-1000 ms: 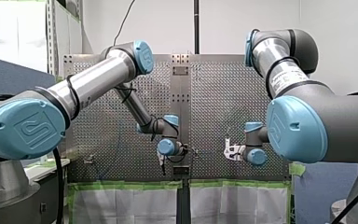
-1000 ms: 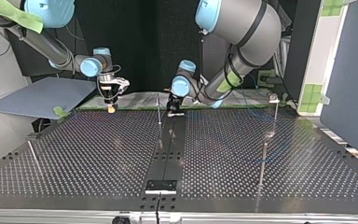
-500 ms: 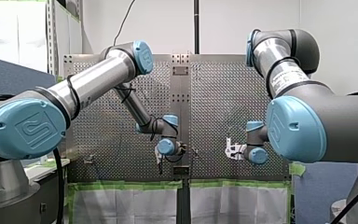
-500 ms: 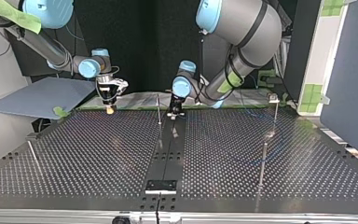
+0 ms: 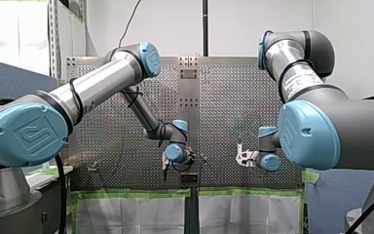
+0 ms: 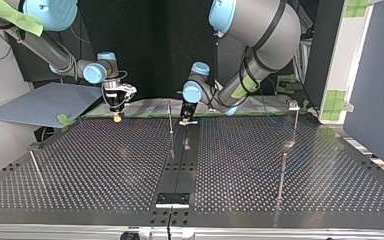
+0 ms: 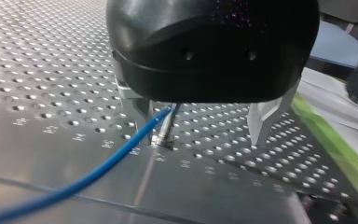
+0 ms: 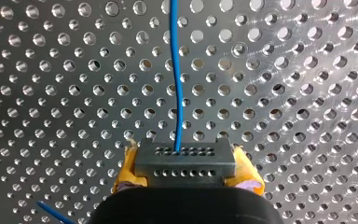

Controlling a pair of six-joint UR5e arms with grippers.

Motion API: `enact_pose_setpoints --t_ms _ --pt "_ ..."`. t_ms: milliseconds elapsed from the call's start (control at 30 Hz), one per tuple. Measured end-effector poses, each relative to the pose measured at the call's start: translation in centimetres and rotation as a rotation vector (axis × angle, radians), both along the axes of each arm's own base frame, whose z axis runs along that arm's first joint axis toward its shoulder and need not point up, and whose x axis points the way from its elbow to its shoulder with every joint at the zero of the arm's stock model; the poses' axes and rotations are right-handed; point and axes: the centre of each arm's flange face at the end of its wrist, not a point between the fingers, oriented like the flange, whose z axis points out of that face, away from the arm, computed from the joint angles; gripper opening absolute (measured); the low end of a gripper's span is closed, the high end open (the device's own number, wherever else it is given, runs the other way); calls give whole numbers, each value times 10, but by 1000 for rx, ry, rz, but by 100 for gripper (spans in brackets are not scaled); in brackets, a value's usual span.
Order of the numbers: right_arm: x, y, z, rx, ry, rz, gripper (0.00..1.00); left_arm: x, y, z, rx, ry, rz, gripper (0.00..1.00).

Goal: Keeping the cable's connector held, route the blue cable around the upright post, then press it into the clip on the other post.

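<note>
My right tool (image 8: 185, 167) is clamped on the dark connector (image 8: 185, 156), with one of its yellow pads (image 8: 125, 169) pressed on each side of it. The blue cable (image 8: 176, 70) comes out of the connector's front and runs straight ahead over the holes of the metal surface (image 8: 307, 93). In the top view this tool hangs just above the far edge of the surface, at the view's left. My left tool (image 7: 200, 137) is low over the surface, and its two metal fingers (image 7: 139, 109) are wide apart and hold nothing. The thin upright post (image 7: 167, 125) stands between those fingers, closer to one of them. The blue cable comes in from the side, rises off the surface and crosses right at the post. I cannot tell if it touches the post. In the top view my left tool is just beside this post, near the middle of the far edge. The clip (image 6: 293, 105) sits on top of the other post (image 6: 296, 125), well apart from both tools, at the top view's right. I cannot see any cable in the clip.
</note>
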Motion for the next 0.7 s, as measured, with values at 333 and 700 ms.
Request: enact_pose_setpoints --t_ms 333,700 --pt "0 1 -1 8 2 0 0 -21 -5 -5 146 48 -19 100" --pt "-1 1 -1 14 3 -1 0 -49 -3 5 189 92 -28 100"
